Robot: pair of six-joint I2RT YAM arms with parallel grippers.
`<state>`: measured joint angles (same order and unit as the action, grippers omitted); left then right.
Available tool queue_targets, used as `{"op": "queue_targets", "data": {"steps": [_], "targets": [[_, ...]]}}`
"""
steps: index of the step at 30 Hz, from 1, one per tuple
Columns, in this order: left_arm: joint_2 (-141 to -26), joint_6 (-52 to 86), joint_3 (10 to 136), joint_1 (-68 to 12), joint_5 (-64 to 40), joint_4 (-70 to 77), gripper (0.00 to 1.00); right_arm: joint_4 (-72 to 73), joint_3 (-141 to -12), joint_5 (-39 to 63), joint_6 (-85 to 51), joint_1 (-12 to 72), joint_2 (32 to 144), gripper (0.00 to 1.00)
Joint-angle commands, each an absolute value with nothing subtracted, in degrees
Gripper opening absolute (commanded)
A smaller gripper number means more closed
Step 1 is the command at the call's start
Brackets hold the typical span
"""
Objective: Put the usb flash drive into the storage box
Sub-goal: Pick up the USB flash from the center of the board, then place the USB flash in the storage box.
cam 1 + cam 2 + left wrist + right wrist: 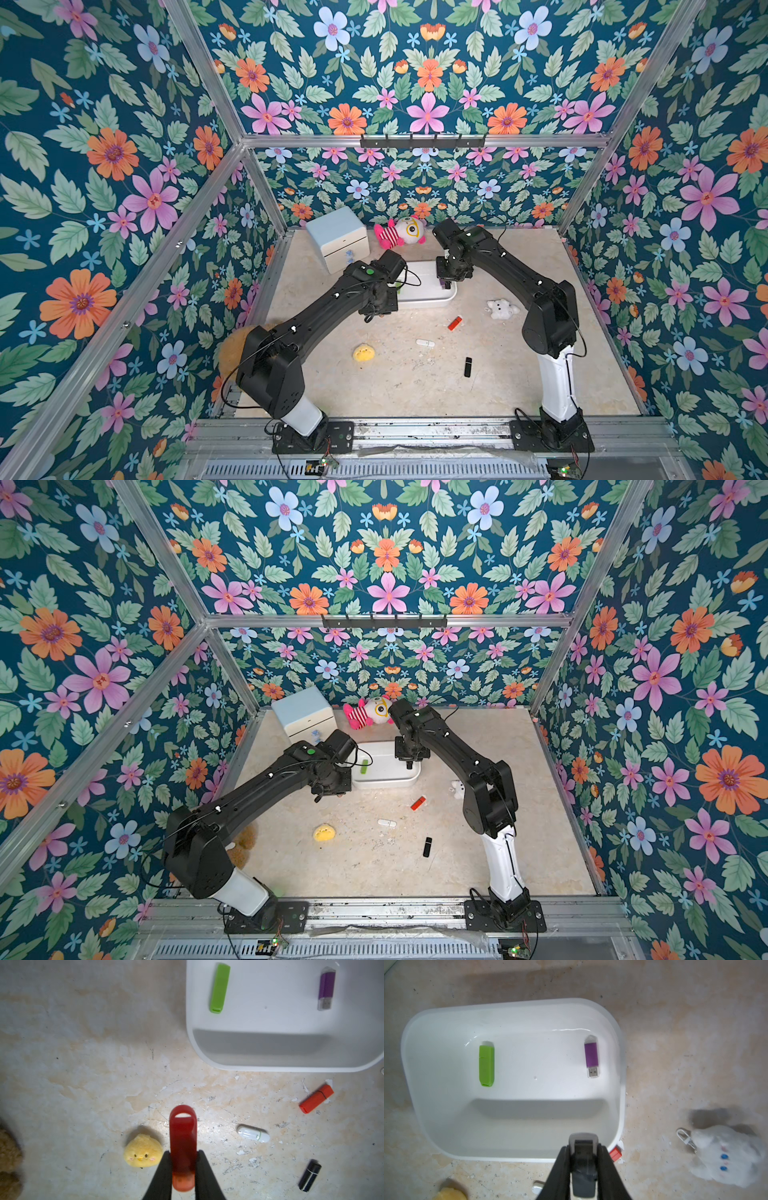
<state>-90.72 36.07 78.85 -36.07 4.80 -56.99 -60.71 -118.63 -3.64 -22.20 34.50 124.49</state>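
Loose black plastic drive [468, 366], white drive [425, 343] and orange-red drive [454, 323] lie on the worktop [415, 386]. Left pincer [183, 1154] clamps a translucent red loop-ended flash drive [182, 1132]. Right pincer [583, 1148] clamps a grey-black flash drive [583, 1142] over the shallow white plastic storage box [446, 1126], green drive [486, 1066] and purple drive [591, 1055] inside. Likely light, stiff, slick: pinch flat sides mid-body. Only wrist views show the grips clearly.
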Motion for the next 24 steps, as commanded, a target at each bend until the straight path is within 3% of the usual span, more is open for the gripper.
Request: {"op": "queue_targets", "data": {"steps": [1,9,24], "targets": [[-90.68,33.08,79.28,-34.45,4.48,-59.05,0.00,-63.67,-124.87,-2.61,-19.57,34.54,128.93,0.00],[-90.69,31.60,77.96,-31.50,1.67,-57.57,0.00,-68.02,-139.29,-2.84,-18.02,34.30,140.43,0.00],[-89.92,30.76,75.85,-30.07,0.11,-56.32,0.00,-65.05,-139.43,-2.35,-17.23,34.05,146.40,0.00]]}}
